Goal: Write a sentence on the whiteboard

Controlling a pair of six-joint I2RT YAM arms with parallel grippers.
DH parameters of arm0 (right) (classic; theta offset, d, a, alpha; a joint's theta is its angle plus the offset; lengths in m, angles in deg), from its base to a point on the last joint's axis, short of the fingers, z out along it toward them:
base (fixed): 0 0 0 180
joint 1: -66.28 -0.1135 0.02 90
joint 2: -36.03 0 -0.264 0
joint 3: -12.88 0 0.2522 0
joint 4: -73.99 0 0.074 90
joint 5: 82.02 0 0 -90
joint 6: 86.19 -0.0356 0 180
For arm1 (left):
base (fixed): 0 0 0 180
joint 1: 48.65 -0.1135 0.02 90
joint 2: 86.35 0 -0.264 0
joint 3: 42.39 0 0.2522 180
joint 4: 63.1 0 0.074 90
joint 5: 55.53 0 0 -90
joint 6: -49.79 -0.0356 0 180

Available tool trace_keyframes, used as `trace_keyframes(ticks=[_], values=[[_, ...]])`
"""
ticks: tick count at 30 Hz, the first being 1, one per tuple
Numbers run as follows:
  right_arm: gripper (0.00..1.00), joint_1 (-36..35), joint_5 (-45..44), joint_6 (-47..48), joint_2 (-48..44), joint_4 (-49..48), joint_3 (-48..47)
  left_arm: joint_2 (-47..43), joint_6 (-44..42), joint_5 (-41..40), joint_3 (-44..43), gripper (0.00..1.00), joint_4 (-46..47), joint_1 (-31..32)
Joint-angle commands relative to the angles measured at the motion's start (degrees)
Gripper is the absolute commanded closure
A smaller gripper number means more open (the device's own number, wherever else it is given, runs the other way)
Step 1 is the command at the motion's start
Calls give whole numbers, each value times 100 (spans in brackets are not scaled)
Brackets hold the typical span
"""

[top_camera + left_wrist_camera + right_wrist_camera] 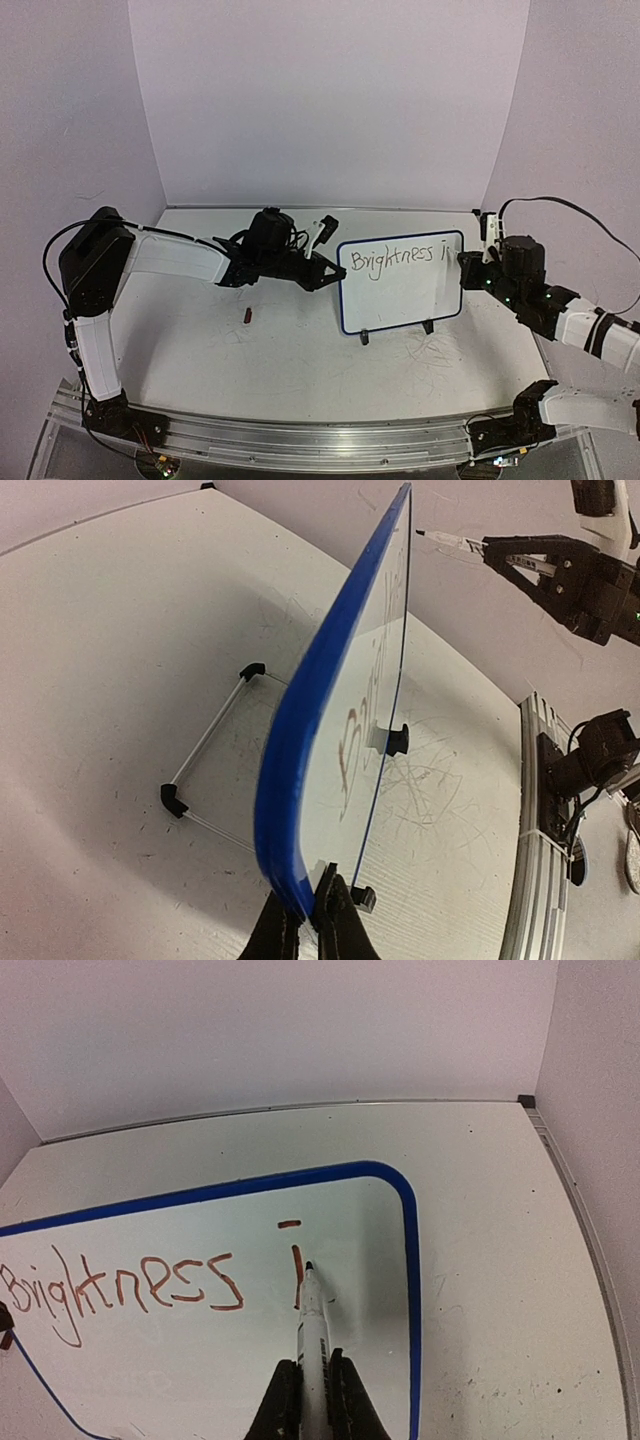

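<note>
Whiteboard point(400, 290) stood upright, left claw point(305, 920) clamped on its nine-o'clock edge; right claw point(310, 1400), at three o'clock, gripped a marker point(312, 1320), tip at the sentence point(395, 256).

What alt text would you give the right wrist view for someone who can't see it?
The right gripper holds a marker whose tip is just right of the stroke of a letter i on the whiteboard, just after the handwritten word Brightness. The blue-framed board stands on a white table.
</note>
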Motion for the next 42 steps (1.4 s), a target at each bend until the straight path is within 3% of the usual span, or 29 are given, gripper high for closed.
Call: trace_keyframes(ticks=[1,42], values=[[100,15,-191,104,62,-233,-290,90,-444,-753,-22,100,-813,-28],[100,15,48,-463,161,426,-55,85,-463,-768,-34,100,-866,-18]])
